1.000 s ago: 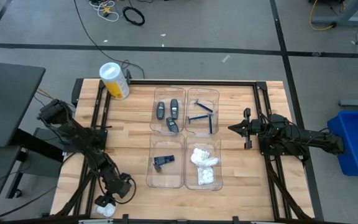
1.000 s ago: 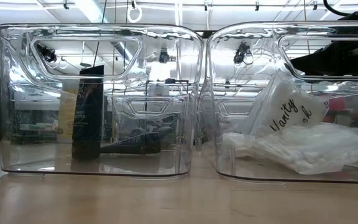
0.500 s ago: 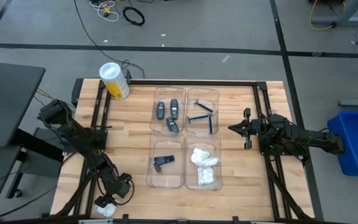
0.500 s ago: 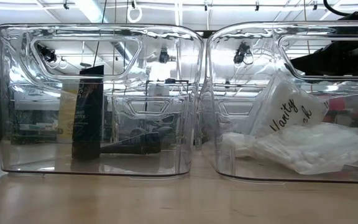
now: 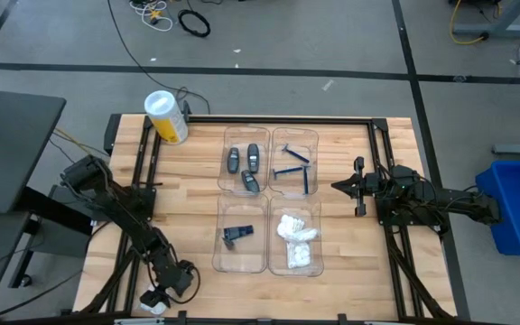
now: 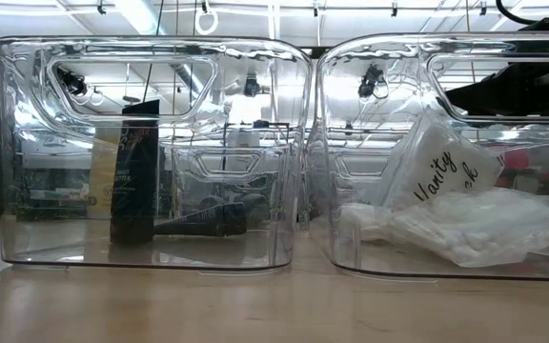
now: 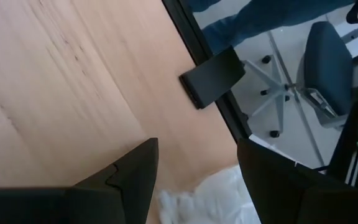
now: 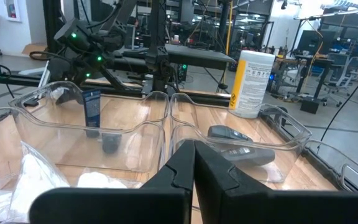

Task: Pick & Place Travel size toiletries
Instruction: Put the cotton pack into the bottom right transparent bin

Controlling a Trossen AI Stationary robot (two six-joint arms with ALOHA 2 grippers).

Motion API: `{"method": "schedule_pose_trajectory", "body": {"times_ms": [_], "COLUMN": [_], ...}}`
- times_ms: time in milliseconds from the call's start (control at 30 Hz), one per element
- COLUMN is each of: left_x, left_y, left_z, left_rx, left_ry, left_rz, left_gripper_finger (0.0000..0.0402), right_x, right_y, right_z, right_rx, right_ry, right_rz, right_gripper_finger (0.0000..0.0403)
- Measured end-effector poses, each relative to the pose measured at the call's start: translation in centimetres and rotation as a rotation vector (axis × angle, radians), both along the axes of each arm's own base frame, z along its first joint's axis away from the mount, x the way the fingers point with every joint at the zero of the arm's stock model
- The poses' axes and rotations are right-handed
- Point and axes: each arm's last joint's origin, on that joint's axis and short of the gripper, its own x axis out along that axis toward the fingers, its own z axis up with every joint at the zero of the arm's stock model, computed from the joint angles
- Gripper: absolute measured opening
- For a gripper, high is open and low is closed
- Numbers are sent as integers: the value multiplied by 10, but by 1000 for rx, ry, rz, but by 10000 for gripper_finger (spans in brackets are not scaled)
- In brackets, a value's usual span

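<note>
Four clear trays [image 5: 268, 199] form a square block at mid-table. Counted contents: three grey oval tubes [image 5: 246, 164], three blue razors [image 5: 294, 168], one dark cone piece [image 5: 236, 233], a heap of white packets [image 5: 297, 240]. Yellow-and-white cylinder [image 5: 166, 116]: beyond the block's far-left corner. Left gripper [image 5: 156, 302], fingers apart over a white packet [image 7: 216, 198], near-left of the block. Right gripper [image 5: 339, 187], fingers together, just right of it.

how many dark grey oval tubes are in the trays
3, all in the far-left tray compartment: one on its left, one on its right, one nearest the table's middle. None looks hidden.
</note>
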Motion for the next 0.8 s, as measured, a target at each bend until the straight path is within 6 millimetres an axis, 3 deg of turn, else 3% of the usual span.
{"method": "schedule_pose_trajectory", "body": {"times_ms": [167, 800], "left_x": [-1, -8], "left_y": [0, 4], "left_z": [0, -6], "left_rx": [-6, 21], "left_ry": [28, 146], "left_rz": [-9, -91], "left_gripper_finger": [222, 129], "right_x": [0, 0], "right_y": [0, 0], "right_z": [0, 0], "right_rx": [0, 0], "right_ry": [0, 0], "right_rz": [0, 0], "right_gripper_finger": [14, 13]}}
